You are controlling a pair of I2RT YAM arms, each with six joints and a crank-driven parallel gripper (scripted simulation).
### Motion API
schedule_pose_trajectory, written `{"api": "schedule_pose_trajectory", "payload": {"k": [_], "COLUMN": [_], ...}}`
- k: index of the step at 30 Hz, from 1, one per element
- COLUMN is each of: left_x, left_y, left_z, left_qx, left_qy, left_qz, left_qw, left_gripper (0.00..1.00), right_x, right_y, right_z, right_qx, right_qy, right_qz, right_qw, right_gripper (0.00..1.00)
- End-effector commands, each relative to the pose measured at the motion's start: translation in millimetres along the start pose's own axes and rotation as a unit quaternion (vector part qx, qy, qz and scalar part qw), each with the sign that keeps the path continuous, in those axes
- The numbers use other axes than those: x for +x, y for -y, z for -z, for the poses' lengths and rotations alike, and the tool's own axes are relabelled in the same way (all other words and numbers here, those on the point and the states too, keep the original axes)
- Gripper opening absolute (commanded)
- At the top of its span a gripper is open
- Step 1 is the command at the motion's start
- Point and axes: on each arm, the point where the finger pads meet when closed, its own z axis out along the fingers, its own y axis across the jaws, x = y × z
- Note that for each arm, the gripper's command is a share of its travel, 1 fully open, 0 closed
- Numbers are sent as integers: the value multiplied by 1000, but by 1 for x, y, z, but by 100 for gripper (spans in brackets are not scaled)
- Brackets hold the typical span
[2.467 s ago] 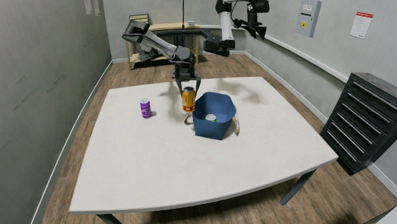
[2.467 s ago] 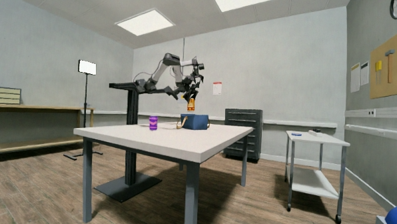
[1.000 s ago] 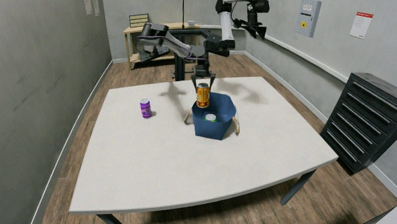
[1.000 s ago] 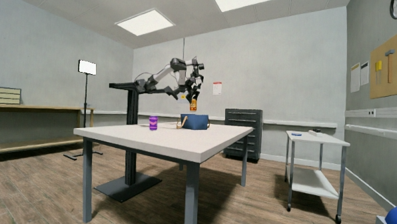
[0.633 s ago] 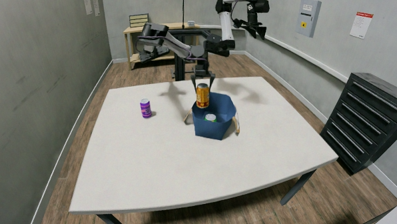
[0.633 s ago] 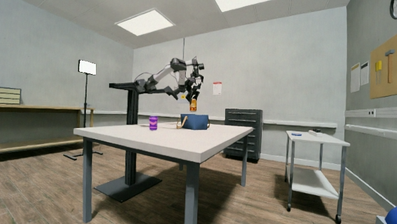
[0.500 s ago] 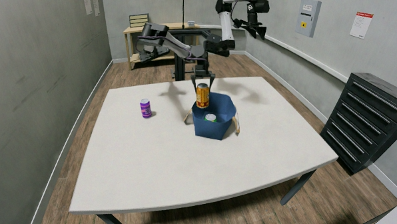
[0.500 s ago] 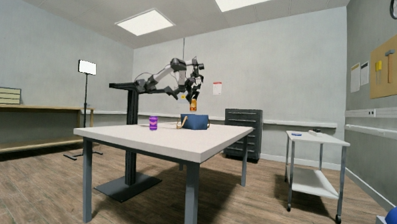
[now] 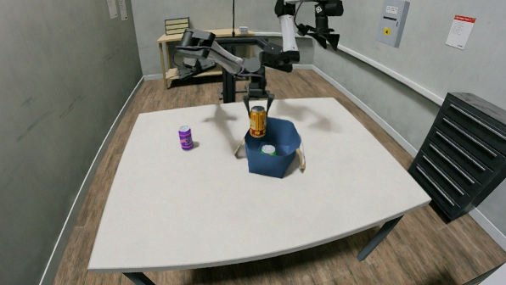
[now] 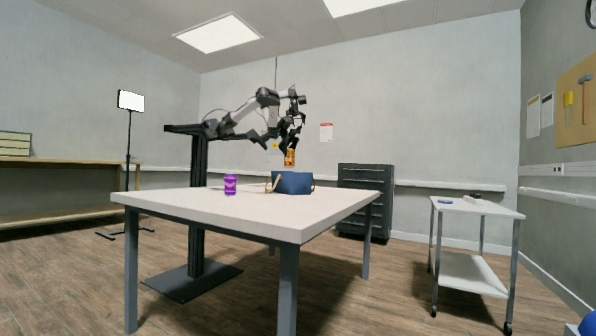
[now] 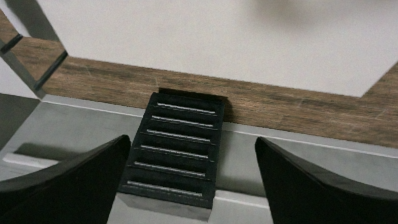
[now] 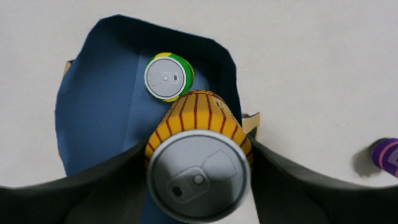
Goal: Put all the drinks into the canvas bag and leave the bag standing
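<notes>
A blue canvas bag stands on the table with its walls up. A green can stands inside it. My right gripper is shut on an orange can, held upright above the bag's opening, toward one side wall. A purple can stands upright on the table, apart from the bag. My left gripper is open and empty, raised high behind the table.
The bag's tan handles hang outward at its two sides. The white table carries the bag and the purple can. A black drawer cabinet stands on the floor beyond the table.
</notes>
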Motion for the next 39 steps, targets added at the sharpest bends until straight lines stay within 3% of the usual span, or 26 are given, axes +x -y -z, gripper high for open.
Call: {"api": "schedule_pose_trajectory", "payload": {"k": [1,12,13,39], "left_x": [0,0,0,0], "left_y": [-2,-2,-2,-2], "left_z": [17,17,17,17], "left_qx": [-23,-23,-23,-23], "left_qy": [-8,-8,-8,-8], "left_qz": [13,13,13,13], "left_qw": [1000,1000,1000,1000], "left_gripper": [100,100,100,100], "right_x": [-36,-40,-19,10], "right_y": [-9,-9,-17,-88], "right_z": [0,-1,9,38], "right_qx": [-11,-10,-5,-15], "right_qy": [22,25,15,8], "right_qz": [-61,-69,-41,-32], "right_qw": [998,997,999,999], "right_gripper": [74,74,74,74]}}
